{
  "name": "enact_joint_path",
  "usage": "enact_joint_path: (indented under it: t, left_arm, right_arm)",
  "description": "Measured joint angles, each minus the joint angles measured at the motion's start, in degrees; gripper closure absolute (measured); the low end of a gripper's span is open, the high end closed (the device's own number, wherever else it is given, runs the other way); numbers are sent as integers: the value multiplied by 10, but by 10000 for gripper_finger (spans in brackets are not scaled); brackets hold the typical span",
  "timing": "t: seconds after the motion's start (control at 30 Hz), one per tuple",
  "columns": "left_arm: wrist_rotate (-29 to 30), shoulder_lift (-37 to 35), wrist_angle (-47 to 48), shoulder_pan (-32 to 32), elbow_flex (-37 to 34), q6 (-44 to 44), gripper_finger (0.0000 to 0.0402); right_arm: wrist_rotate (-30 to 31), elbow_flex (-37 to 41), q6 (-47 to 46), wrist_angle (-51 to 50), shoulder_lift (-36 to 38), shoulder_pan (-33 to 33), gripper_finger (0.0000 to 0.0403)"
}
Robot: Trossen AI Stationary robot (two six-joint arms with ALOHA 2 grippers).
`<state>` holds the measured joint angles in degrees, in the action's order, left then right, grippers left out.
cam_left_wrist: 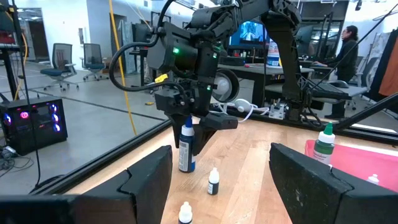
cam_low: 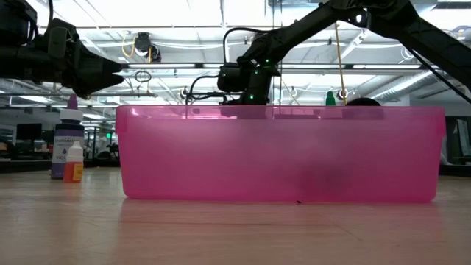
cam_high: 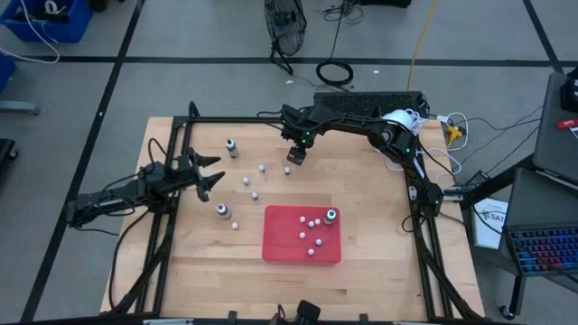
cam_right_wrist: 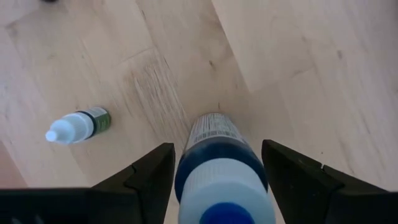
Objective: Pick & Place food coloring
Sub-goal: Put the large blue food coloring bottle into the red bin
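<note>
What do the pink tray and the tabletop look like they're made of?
The pink tray looks like plastic with a frosted, see-through finish: in the low view light and dim shapes show through its wall. The tabletop looks like pale wood, likely butcher block with a smooth finish: grain and long plank seams show in the right wrist view.

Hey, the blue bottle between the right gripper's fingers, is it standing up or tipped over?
Upright. The blue bottle stands cap up on the table between the right gripper's fingers.
</note>
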<state>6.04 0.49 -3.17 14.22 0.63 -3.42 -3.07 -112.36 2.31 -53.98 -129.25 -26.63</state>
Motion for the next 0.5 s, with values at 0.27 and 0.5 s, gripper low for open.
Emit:
enact_joint_path:
  t: [0.27,0.5]
  left_arm:
    - [0,0,0,0,0,0,133]
    - [0,0,0,0,0,0,133]
  right_arm:
    - [0,0,1,0,2,0,177]
    - [0,0,0,13,14,0,177]
